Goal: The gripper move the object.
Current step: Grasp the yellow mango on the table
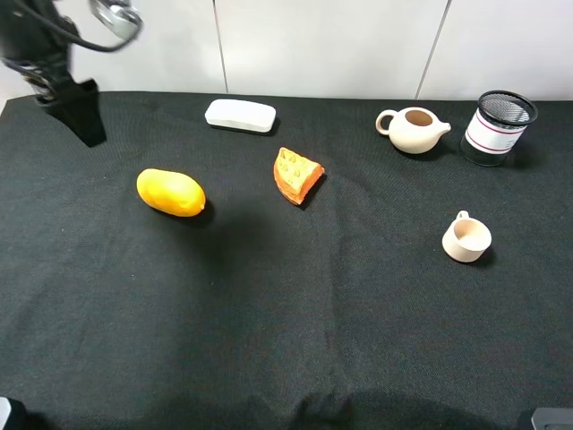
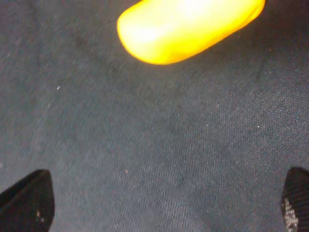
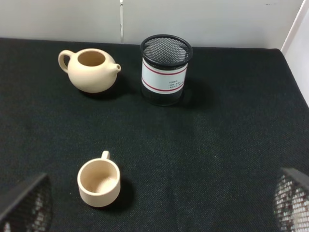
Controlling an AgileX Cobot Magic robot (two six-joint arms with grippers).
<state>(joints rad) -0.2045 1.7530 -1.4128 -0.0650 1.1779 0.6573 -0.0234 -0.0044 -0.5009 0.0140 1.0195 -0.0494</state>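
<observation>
The object is a glossy yellow-orange mango (image 1: 170,192) lying on the black cloth at the left-middle of the table. In the left wrist view it (image 2: 188,26) fills the edge ahead of the fingers. My left gripper (image 1: 76,112) is at the far left back of the table, apart from the mango and not touching it. Its fingers (image 2: 26,203) are spread wide with only cloth between them, so the left gripper (image 2: 161,203) is open and empty. My right gripper (image 3: 159,203) is open and empty over the right side, out of the exterior view.
A ridged orange wedge (image 1: 297,176) lies mid-table. A white flat box (image 1: 240,116) sits at the back. A beige teapot (image 1: 412,130), a mesh cup holder (image 1: 498,127) and a small beige cup (image 1: 466,238) stand on the right. A white wall runs behind the table.
</observation>
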